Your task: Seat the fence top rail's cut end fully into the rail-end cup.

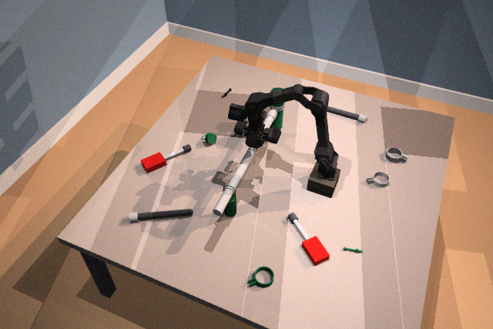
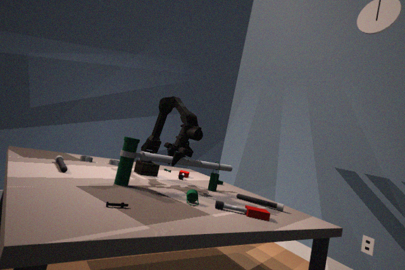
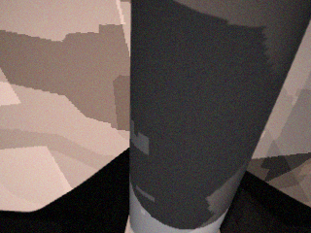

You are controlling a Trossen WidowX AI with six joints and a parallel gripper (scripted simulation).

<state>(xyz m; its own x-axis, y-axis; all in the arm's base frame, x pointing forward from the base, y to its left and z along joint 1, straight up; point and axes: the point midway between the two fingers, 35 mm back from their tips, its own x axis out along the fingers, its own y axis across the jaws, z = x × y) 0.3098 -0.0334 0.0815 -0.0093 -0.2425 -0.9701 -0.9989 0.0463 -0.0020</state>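
The white rail (image 1: 239, 176) (image 2: 209, 164) (image 3: 194, 121) runs through the thin green loop above the short green post (image 1: 230, 206) (image 2: 213, 183). Its far end meets the light cup (image 2: 145, 155) at the big green post (image 1: 278, 119) (image 2: 124, 171); how deep it sits in the cup cannot be told. The grey brace band (image 2: 128, 154) is around the upper part of the big post, a little below the cap (image 2: 131, 141). My gripper (image 1: 257, 138) (image 2: 178, 158) is shut on the rail, nearer the big post; its black fingers flank the rail in the wrist view.
A green cap (image 1: 210, 139) (image 2: 192, 195) and a red-ended tool (image 1: 153, 162) (image 2: 257, 213) lie beside the rail. A dark tube (image 1: 162, 214) lies near the short post. Another red-ended tool (image 1: 315, 250) and a green ring (image 1: 263, 266) are toward the front.
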